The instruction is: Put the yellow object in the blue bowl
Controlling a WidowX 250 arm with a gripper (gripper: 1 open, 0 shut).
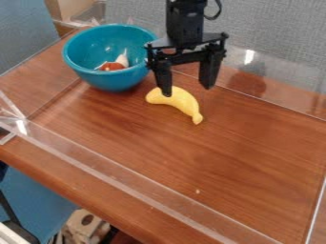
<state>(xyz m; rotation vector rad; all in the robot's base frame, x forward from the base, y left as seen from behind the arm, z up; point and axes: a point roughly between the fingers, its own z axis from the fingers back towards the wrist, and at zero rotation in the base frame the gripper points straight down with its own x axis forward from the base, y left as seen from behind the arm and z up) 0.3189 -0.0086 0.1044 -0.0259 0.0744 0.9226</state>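
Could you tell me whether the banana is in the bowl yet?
Not yet. The banana lies on the table, right of the bowl. The gripper hangs over it, jaws open.

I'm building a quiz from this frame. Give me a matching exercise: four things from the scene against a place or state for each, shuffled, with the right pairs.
Things:
1. yellow object
2. blue bowl
3. red-and-white item
4. end effector

Places or states:
A. inside the bowl
B. open, pointing down over the banana shape
C. lying on the wooden table
D. standing at the table's far left

Pairs: 1-C, 2-D, 3-A, 4-B
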